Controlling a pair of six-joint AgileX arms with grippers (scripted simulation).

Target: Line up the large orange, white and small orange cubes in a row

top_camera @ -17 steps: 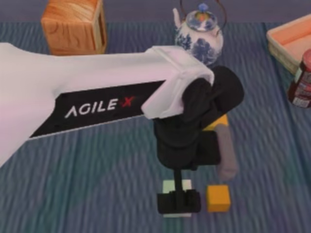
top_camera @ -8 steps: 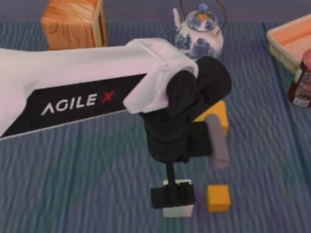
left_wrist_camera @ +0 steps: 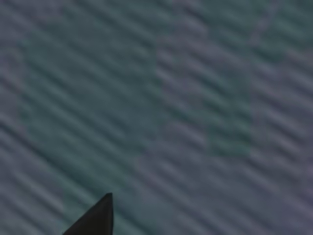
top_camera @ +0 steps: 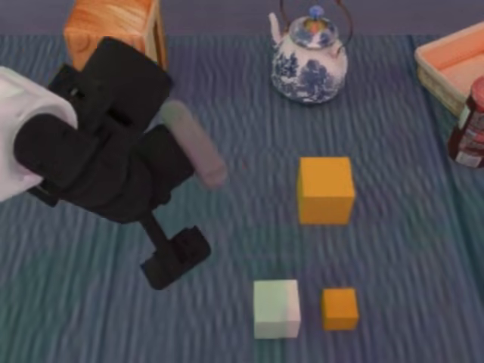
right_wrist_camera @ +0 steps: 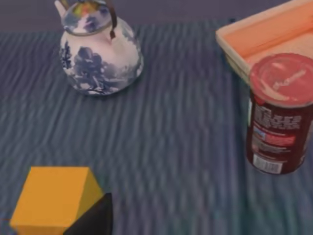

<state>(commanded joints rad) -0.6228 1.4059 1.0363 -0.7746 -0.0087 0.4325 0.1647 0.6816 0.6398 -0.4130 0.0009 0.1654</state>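
Now the left claw (top_camera: 175,259) is hanging empty over the table, left of the white cube; I cannot tell its opening. Rightward, the large orange cube (top_camera: 326,190) is sitting farther back than the white cube (top_camera: 276,308) and small orange cube (top_camera: 339,308), nearer the right arm.

Background clutter along the far edge of the table

There's a wood-grain box (top_camera: 113,38) at the far left, a blue-and-white teapot (top_camera: 309,54) with a wire handle around the middle, then an orange tray (top_camera: 452,64) at the far right with a red-lidded can (top_camera: 470,125) standing just in front of it. The can's touching nothing.
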